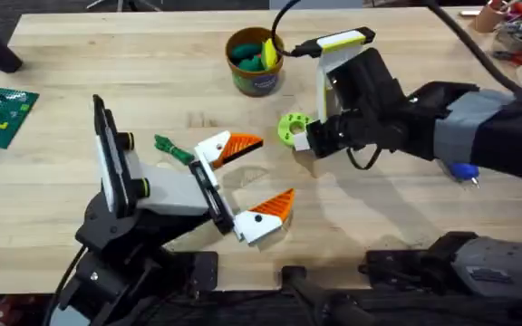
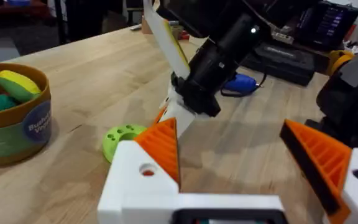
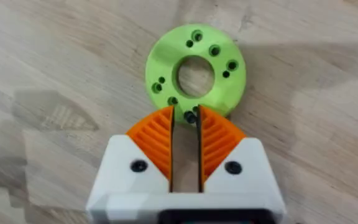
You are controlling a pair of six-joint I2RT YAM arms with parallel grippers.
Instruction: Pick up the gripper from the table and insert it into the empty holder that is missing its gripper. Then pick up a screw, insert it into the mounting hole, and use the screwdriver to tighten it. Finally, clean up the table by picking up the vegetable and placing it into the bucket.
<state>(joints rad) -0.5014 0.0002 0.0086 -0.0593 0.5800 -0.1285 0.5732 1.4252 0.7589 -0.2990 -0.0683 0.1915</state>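
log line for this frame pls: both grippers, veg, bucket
left gripper: open, above table beside vegetable | right gripper: nearly shut, at lime-green ring edge | bucket: upright, holds toy veg | screwdriver: on table

dark-green vegetable [image 1: 172, 148] lies flat; tan bucket [image 1: 256, 62] upright.

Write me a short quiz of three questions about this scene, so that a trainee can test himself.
1. True or false: the fingers of the left gripper are shut.
2. The right gripper is at the edge of which thing? A) the bucket B) the ring C) the screwdriver
3. Fill in: the vegetable lies on the ____.

Key: 1 false, they are wide open. 2 B. 3 table, close to the left gripper.
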